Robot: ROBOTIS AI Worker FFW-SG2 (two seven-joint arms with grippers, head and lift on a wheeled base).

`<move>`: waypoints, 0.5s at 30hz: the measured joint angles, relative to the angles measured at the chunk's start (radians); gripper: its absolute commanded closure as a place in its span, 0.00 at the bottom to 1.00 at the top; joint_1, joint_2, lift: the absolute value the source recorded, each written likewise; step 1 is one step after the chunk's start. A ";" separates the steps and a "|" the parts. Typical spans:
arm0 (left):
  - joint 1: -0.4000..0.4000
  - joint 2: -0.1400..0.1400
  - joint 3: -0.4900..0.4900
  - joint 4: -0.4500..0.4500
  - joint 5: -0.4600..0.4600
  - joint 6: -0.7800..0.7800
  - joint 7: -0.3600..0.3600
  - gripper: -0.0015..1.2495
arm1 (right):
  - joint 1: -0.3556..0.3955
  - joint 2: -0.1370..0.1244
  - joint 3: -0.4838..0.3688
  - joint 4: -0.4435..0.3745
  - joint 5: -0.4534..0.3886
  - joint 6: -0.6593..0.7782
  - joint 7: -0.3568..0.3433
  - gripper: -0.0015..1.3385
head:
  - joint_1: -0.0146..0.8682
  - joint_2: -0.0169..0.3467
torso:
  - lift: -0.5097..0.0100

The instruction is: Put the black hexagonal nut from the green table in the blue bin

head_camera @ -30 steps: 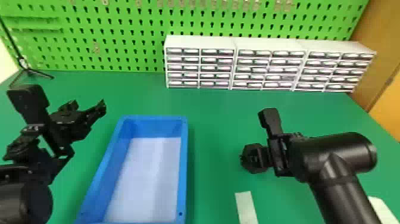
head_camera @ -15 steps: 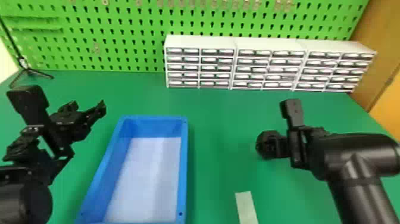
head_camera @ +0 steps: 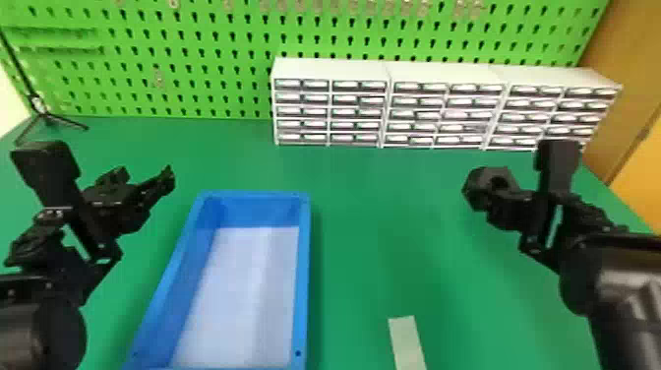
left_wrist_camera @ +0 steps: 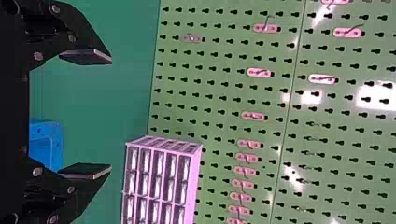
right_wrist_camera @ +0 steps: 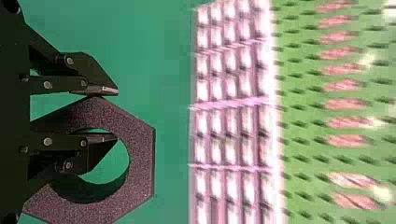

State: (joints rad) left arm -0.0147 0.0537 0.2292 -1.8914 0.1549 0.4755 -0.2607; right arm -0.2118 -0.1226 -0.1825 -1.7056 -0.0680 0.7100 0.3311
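At the right of the head view, my right gripper (head_camera: 506, 201) is shut on the black hexagonal nut (head_camera: 475, 189), held above the green table (head_camera: 383, 221). In the right wrist view the right gripper (right_wrist_camera: 109, 114) has one finger outside the nut (right_wrist_camera: 141, 158) and the other through its hole, pinching the ring between them. The blue bin (head_camera: 304, 275), with a pale floor, stands left of the nut. My left gripper (head_camera: 147, 179) waits over the table to the bin's left. Its fingers stand wide apart in the left wrist view, where the left gripper (left_wrist_camera: 86, 114) has nothing between them.
White drawer cabinets (head_camera: 329, 106) line the table's back edge before a green pegboard (head_camera: 196, 59). A pale strip (head_camera: 407, 342) lies on the table right of the bin. A small black tripod (head_camera: 44, 115) stands at the back left.
The right gripper has risen and moved to the right with the nut, which is off the table and turned more toward the camera. The left arm has kept still.
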 measured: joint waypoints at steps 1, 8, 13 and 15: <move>0.000 0.000 0.000 0.000 0.000 0.000 0.000 0.35 | 0.006 0.005 -0.010 0.000 -0.012 -0.034 -0.007 0.76 | 0.80 0.07 | 0.79; 0.001 0.000 0.003 0.001 0.000 0.000 0.000 0.35 | 0.028 0.042 -0.046 0.000 -0.076 -0.267 -0.043 0.76 | 0.80 0.07 | 0.79; 0.000 0.000 0.003 0.005 0.002 0.000 0.000 0.35 | 0.024 0.034 -0.025 0.000 -0.135 -0.420 -0.055 0.76 | 0.80 0.07 | 0.79; -0.001 0.000 0.003 0.009 0.009 0.000 0.000 0.35 | 0.017 0.022 -0.004 0.000 -0.158 -0.475 -0.059 0.76 | 0.80 0.07 | 0.79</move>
State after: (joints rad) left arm -0.0152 0.0537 0.2322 -1.8820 0.1642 0.4753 -0.2607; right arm -0.1947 -0.1009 -0.1868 -1.7058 -0.2257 0.2355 0.2718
